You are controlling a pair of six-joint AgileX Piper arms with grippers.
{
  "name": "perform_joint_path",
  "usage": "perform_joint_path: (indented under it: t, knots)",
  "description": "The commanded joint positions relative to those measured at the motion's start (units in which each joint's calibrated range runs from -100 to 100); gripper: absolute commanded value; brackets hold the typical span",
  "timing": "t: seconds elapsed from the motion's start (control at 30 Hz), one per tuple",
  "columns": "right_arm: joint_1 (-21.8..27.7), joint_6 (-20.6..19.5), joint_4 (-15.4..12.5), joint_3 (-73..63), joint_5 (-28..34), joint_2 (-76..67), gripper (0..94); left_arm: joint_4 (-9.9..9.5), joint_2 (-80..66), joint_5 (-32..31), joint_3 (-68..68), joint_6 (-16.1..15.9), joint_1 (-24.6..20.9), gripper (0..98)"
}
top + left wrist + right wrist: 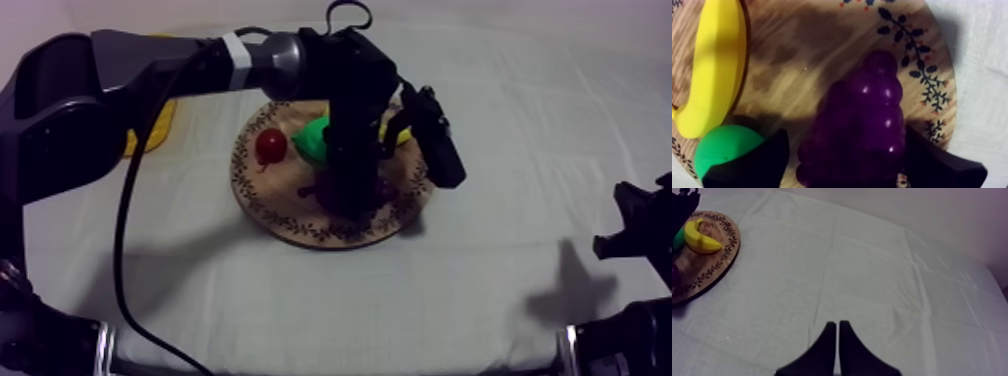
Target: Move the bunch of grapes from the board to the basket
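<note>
On the wooden board (797, 60), near its patterned rim, sits the bunch of grapes (862, 130): deep glossy purple, bumpy, tapering to one end. So my left gripper (845, 140) straddles it, fingers (752, 165) spread wide either side, not clamped. A banana (712, 65) and green pear (722, 150) lie beside. Meanwhile my right gripper (837, 328) is pinched closed over bare cloth (872, 263), well away.

No readable text, labels, brands or numbers are showing anywhere. The wooden board (285, 205) is carrying only a leaf-and-berry ornament around its rim, no lettering.
</note>
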Motion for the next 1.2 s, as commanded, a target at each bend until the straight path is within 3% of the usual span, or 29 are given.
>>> perform_joint_path:
  t: [0.0,0.4,1.17]
  knots:
    - [0.0,0.0,0.0,0.0,0.0,0.0,0.3,-0.02,0.2,0.0,-0.4,0.2,0.0,73.0]
    - [0.0,0.0,0.0,0.0,0.0,0.0,0.3,-0.04,0.7,-0.4,-2.1,1.2,-0.1,50.0]
    - [0.0,0.0,0.0,0.0,0.0,0.0,0.3,-0.77,-10.2,-1.4,4.0,2.9,0.4,45.6]
